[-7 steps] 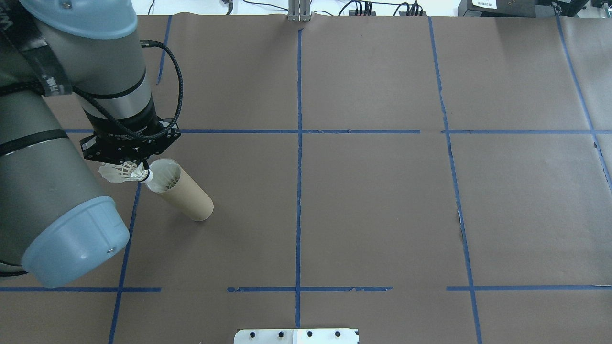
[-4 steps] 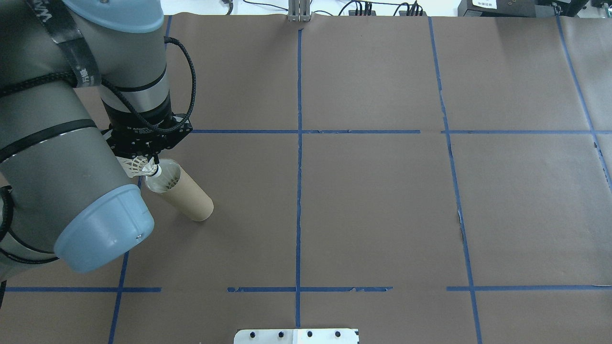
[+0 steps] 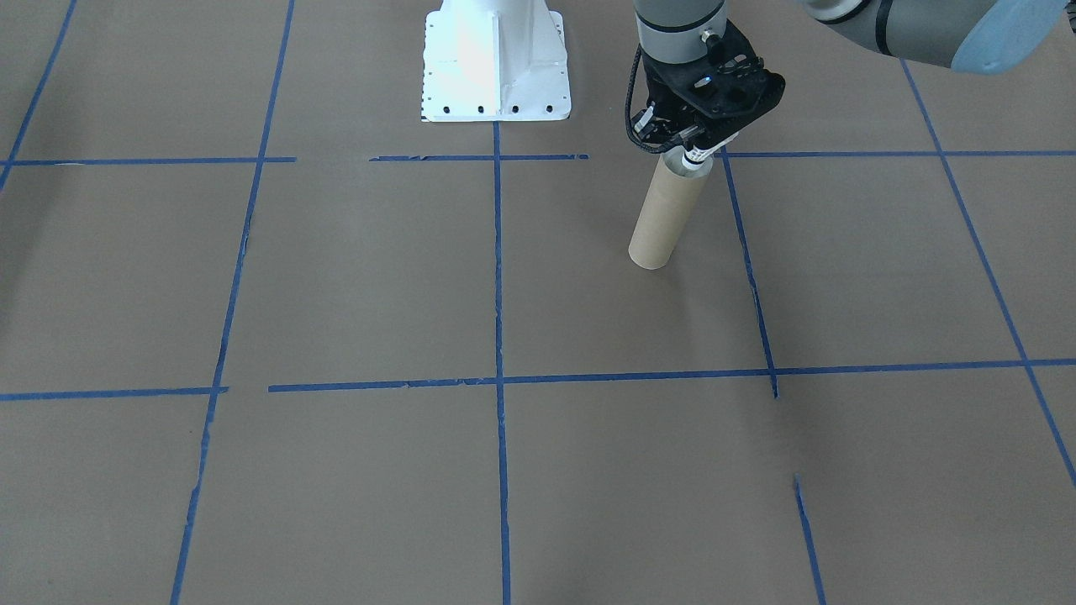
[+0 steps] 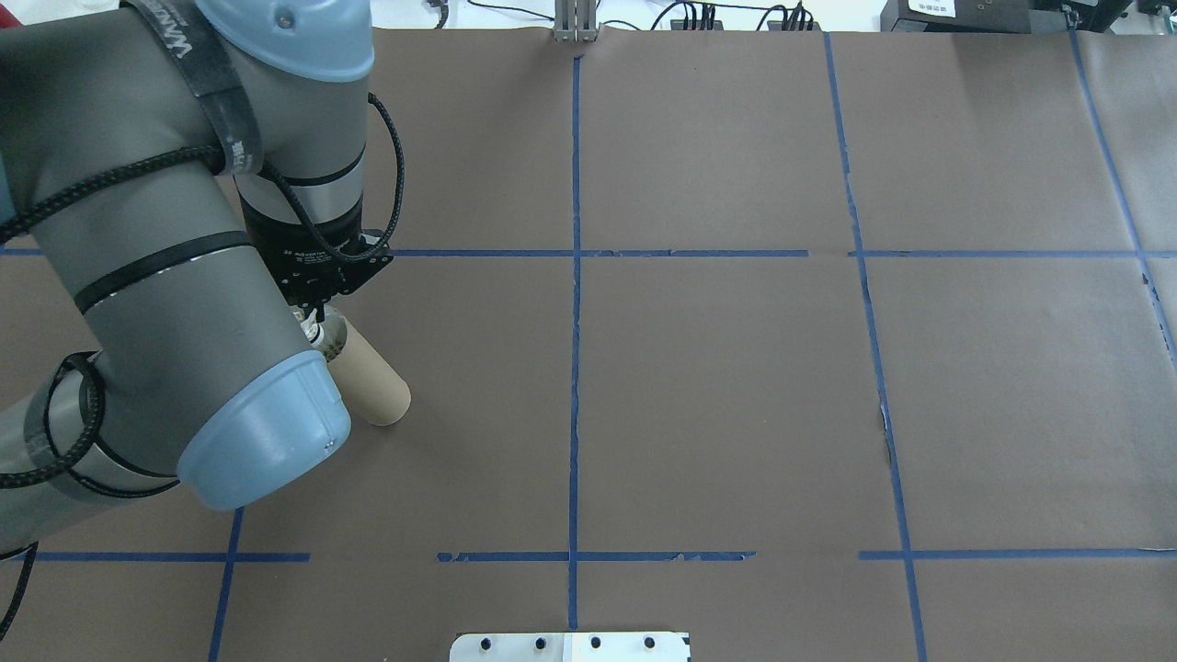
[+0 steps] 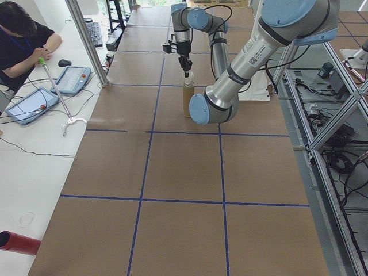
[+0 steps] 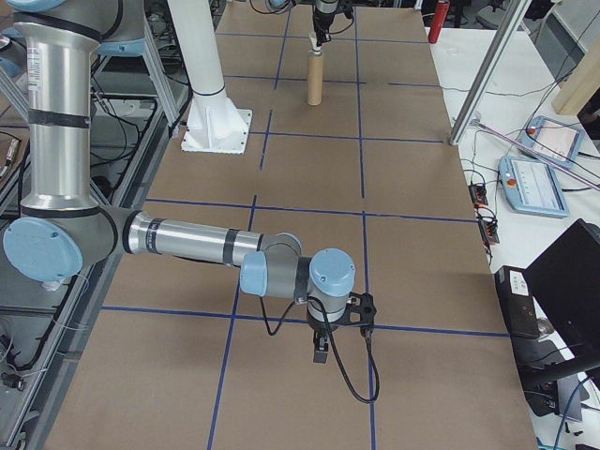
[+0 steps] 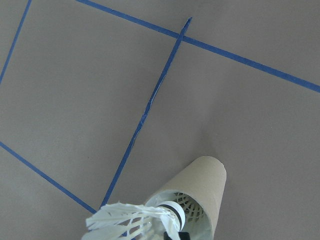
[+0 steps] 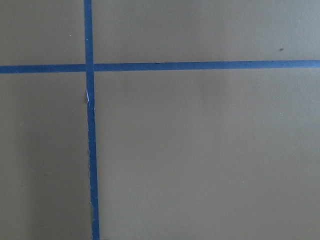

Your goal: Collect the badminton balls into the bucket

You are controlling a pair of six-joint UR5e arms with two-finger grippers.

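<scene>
The left claw sits directly above the open top of the cardboard tube, which stands upright on the brown paper-covered worktop just beside a blue tape line. The claw is closed on a white feather shuttlecock, gripping it near the cork end. In the left wrist view the shuttlecock lies tilted across the near rim of the tube, with the rounded cork tip and its thin dark band over the tube's mouth and the feathers pointing outward past the rim. The lattice pattern inside the tube is the feather skirt of another shuttlecock. In the overhead view the left arm covers most of the tube's top, leaving only the lower body of the tube exposed. The right claw hangs high over the worktop, well apart from the tube, near a crossing of tape lines; it appears only in the right side view, so its opening cannot be determined. A white metal base plate with bolt holes stands on the worktop apart from the tube.
</scene>
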